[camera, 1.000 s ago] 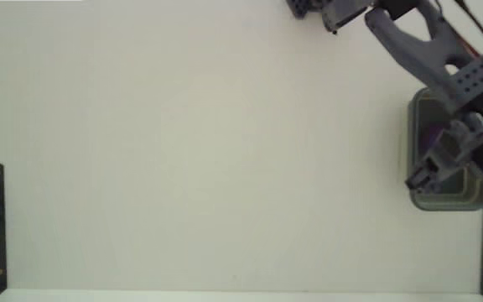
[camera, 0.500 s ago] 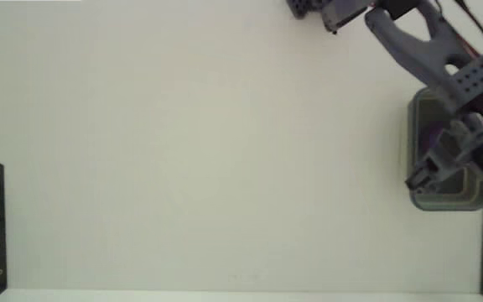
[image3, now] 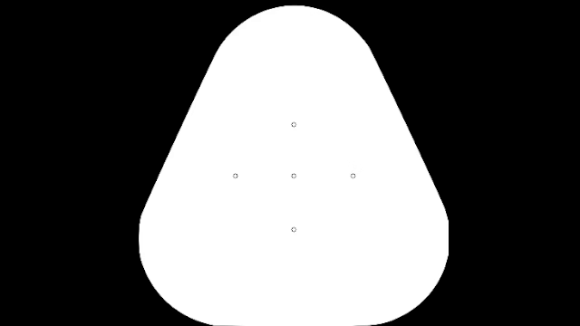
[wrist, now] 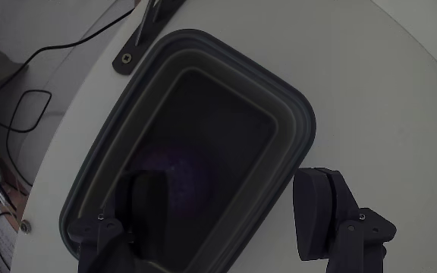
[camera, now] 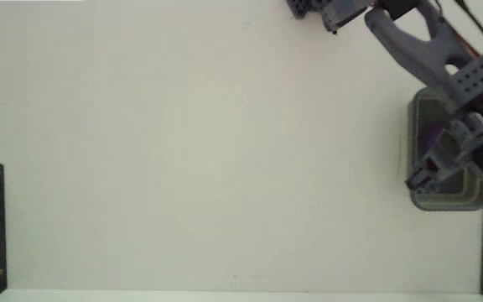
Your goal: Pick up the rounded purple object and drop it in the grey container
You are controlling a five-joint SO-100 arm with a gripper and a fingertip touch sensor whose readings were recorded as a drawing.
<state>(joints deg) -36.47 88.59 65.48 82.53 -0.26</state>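
Two dark gripper fingers are sitting nearest the wrist camera, at about 7 o'clock and 4 o'clock of that view, spread wide with nothing between them; the gripper [wrist: 234,208] is hanging released above the grey container [wrist: 298,125]. One finger [wrist: 146,201] is reaching over the bin's inside, while the other finger [wrist: 325,208] is standing outside its stepped rim, over the white table [wrist: 385,91]. Beyond the fingers, the rounded purple object [wrist: 184,178] is lying inside the container on its dark floor, just beside the inner finger; whether it is touching that finger is unclear. Farther off, black cables [wrist: 29,98] are trailing past the table's edge at 10 o'clock. Seen from the fixed view, the gripper [camera: 434,168] is hovering over the container [camera: 464,200] at 3 o'clock, with a little purple [camera: 430,137] showing inside the bin.
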